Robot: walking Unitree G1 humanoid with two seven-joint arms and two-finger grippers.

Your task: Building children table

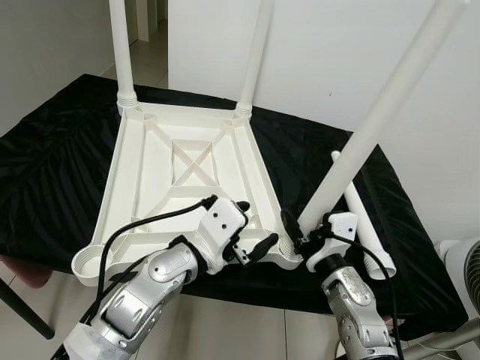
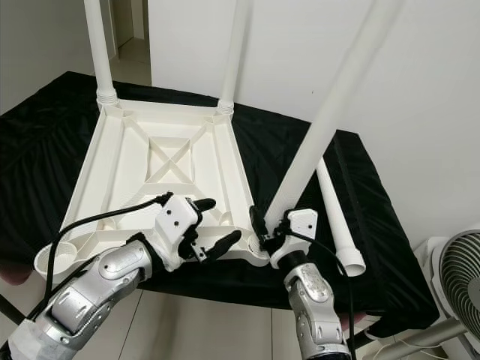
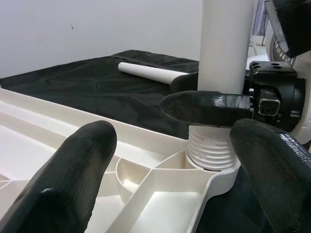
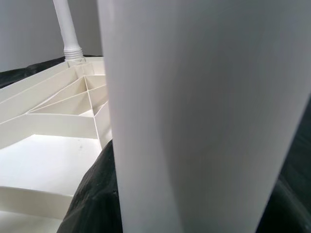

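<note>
Both hands work at the near right corner of the upturned white table (image 1: 187,176), which lies underside up on a black-draped tabletop (image 1: 45,172). Right hand (image 1: 304,238) pinches the base of a white leg (image 1: 375,127), its fingers (image 3: 204,108) closed around the tube just above the threaded end. That leg stands in the corner socket (image 3: 214,162) and leans away to the right as it rises. Left hand (image 1: 244,232) hovers just beside the same socket over the table's near rim, its fingers (image 3: 73,179) spread wide, touching nothing that can be seen.

Two more legs (image 1: 120,45) stand upright in the far corners. The near left socket (image 1: 90,262) holds nothing. A fourth leg (image 1: 360,221) lies flat on the cloth just right of the table, behind the right hand. A fan (image 2: 454,281) stands on the floor at the far right.
</note>
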